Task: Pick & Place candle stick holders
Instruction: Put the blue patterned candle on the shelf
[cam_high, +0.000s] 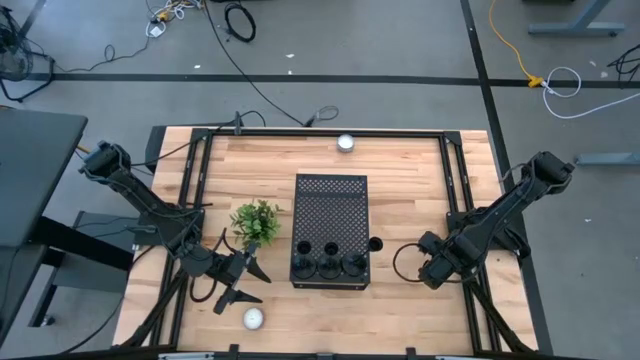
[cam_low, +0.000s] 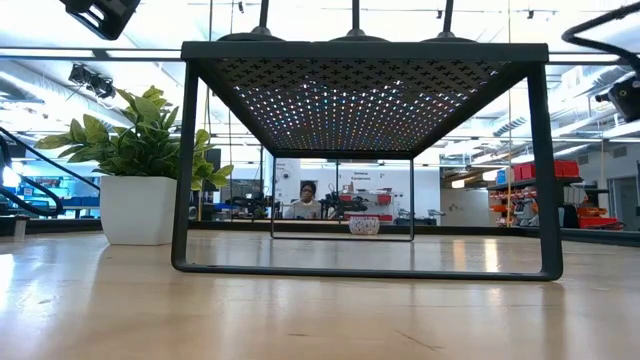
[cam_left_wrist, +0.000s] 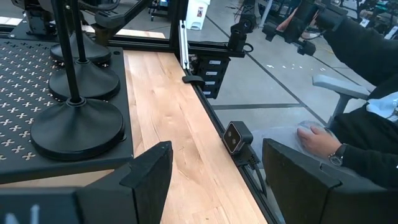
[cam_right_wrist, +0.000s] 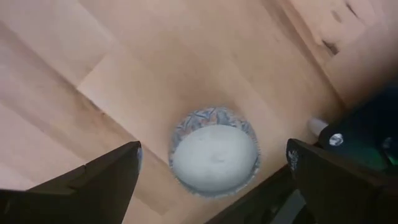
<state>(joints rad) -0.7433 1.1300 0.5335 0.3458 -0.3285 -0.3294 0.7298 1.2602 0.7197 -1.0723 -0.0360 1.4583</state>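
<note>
Standing in a row on the near end of the black perforated box (cam_high: 331, 230), three candle stick holders (cam_high: 330, 265) rest on their round bases. Near the potted plant (cam_high: 256, 222), the left pincer (cam_high: 243, 282) hovers with its fingers spread apart, a white candle (cam_high: 254, 319) close by. At the right edge, the right pincer (cam_right_wrist: 214, 171) is also spread wide, looking down on a small white candle (cam_right_wrist: 214, 155).
</note>
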